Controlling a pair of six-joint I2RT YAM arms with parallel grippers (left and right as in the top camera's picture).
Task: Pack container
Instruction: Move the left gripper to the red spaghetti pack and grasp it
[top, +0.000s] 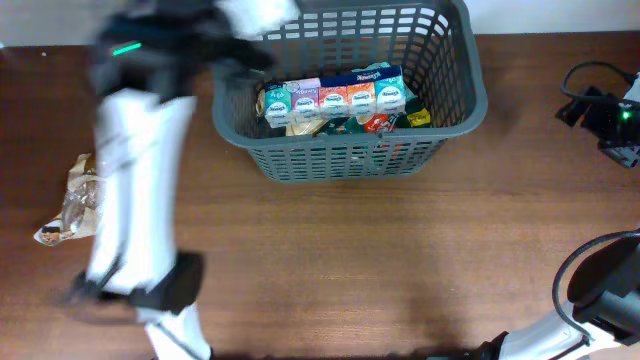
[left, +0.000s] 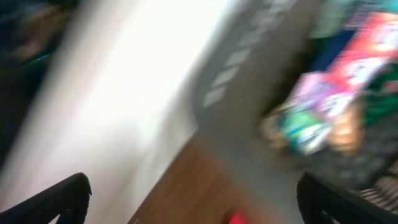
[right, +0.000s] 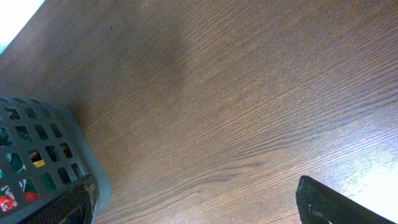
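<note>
Resting on wood-grain table (top: 400, 250), container (top: 340, 160) backs onto seemingly white wall (top: 560, 12).

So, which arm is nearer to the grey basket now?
Left. The left arm reaches the basket's far left corner, blurred; the right arm sits at the table's right edge, clearly apart from it.

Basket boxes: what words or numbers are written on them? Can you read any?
No text can be read in any view.
On the small boxes in the basket: white logos, too small to read.
On the packets in the left wrist view: too blurred to read.
On the clear bag on the table: no readable print.
</note>
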